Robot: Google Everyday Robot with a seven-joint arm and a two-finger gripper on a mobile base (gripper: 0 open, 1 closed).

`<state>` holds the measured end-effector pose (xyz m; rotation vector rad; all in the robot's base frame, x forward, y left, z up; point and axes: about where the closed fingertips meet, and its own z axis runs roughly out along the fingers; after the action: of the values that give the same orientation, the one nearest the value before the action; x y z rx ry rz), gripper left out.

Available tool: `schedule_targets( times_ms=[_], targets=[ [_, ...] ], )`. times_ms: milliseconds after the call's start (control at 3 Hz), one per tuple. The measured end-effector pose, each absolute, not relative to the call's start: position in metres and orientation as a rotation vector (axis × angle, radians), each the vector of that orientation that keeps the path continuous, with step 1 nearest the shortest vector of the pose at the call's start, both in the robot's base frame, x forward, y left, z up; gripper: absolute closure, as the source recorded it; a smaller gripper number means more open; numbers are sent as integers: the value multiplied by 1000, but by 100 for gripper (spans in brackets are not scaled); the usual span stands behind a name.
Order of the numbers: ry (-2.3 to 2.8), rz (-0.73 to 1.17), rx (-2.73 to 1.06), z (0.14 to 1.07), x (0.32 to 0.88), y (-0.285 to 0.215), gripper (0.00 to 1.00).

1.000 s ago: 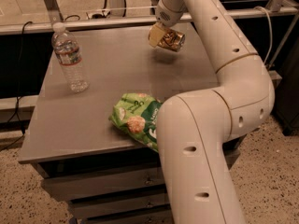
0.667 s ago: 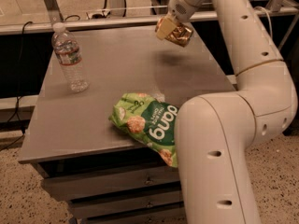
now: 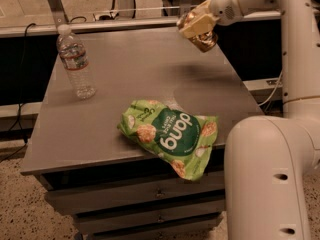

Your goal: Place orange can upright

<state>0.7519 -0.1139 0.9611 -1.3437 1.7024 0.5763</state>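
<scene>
Your gripper (image 3: 196, 27) is clamped on the orange can (image 3: 205, 40), held tilted in the air above the far right corner of the table (image 3: 125, 84); bottle (image 3: 75, 62) stands far left, snack bag (image 3: 170, 135) overhangs the near edge

Dim, warm overhead light casts a soft shadow on the grey flat desk (image 3: 125, 69) beneath the cream tool (image 3: 197, 28), raised over its far right edge. The shiny orange-gold metal can (image 3: 206, 41) gripped there glints.

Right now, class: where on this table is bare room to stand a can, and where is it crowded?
Bare: the table centre between water bottle and snack bag, and far right under the end effector holding the orange can. Crowded: front right, where the bag overhangs.
</scene>
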Motion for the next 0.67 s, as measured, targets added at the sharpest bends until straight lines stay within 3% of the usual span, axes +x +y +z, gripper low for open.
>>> schedule_targets(
  times_ms=[667],
  targets=[
    [1425,802,-1264,970,723,-146,100]
  ],
)
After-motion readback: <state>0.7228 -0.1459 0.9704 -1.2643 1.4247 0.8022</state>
